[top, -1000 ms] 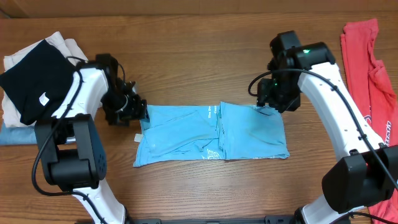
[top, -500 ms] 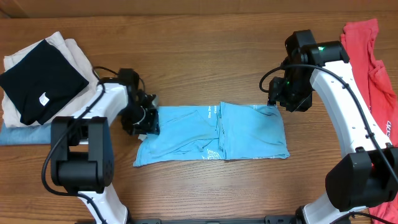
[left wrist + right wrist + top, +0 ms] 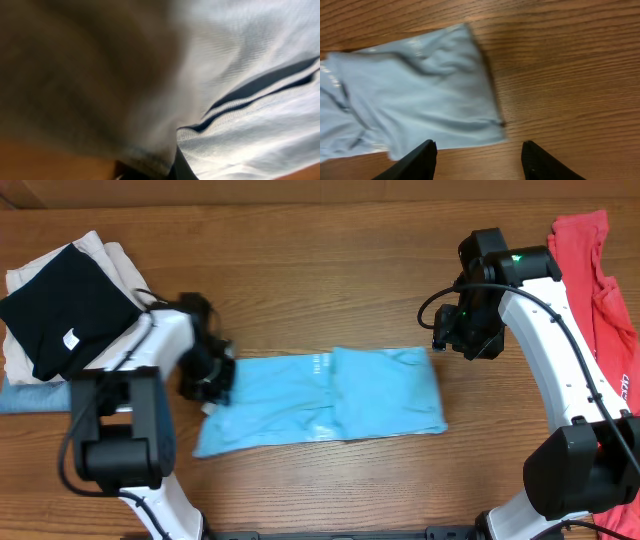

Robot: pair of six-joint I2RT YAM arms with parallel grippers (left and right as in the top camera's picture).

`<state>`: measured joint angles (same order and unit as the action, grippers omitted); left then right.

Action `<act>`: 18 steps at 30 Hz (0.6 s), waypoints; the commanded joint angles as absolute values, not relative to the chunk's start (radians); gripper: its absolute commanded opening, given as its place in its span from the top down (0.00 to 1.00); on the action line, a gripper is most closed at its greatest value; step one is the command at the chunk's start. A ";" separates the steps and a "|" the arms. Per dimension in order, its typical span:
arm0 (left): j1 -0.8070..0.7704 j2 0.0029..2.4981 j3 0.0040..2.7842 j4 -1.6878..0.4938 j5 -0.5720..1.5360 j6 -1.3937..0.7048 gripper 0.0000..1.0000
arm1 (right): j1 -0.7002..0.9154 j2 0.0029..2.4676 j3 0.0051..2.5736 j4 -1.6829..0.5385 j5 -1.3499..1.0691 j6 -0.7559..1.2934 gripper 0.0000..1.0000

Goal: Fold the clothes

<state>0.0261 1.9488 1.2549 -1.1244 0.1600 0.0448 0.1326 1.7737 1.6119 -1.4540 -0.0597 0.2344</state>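
The left gripper (image 3: 208,376) is clamped on the left end of the light blue T-shirt (image 3: 330,395), a folded band lying long-axis left to right on the wooden table (image 3: 320,270). The right gripper (image 3: 479,150), jaws half apart and empty, hovers just past the shirt's right end. The coral-red T-shirt (image 3: 585,270) lies well beyond that end.

A light blue T-shirt (image 3: 320,400), folded into a long band with its right half lapped over the left, is pictured lying flat at the middle of the wooden table (image 3: 320,270); a coral-red T-shirt (image 3: 575,260) is seen crumpled at the table's right edge.
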 commanded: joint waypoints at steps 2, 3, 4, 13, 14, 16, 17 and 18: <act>0.186 1.954 1.450 -1.207 0.030 -0.007 0.96 | 0.133 1.767 1.625 -1.451 -0.044 0.228 0.41; 0.213 1.954 1.492 -1.227 0.030 -0.007 0.96 | 0.133 1.767 1.625 -1.451 -0.044 0.228 0.41; 0.234 1.954 1.530 -1.243 0.035 -0.008 0.96 | 0.133 1.767 1.625 -1.450 -0.045 0.228 0.41; 0.224 1.954 1.802 -1.402 0.252 -0.007 0.95 | 0.133 1.767 1.625 -1.449 -0.044 0.228 0.40; 0.202 1.954 1.802 -1.417 0.258 -0.008 0.95 | 0.133 1.767 1.625 -1.450 -0.044 0.228 0.40; 0.152 1.954 1.802 -1.447 0.260 -0.008 0.95 | 0.133 1.767 1.625 -1.451 -0.045 0.228 0.40; 0.125 1.954 1.802 -1.458 0.260 -0.008 0.96 | 0.133 1.767 1.625 -1.451 -0.044 0.228 0.40; 0.091 1.954 1.802 -1.467 0.260 -0.010 0.96 | 0.133 1.767 1.625 -1.452 -0.044 0.227 0.40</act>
<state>0.1844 1.9526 1.7813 -1.4460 0.2039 0.0017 0.1326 1.7737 1.6119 -1.4513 -0.0513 0.2344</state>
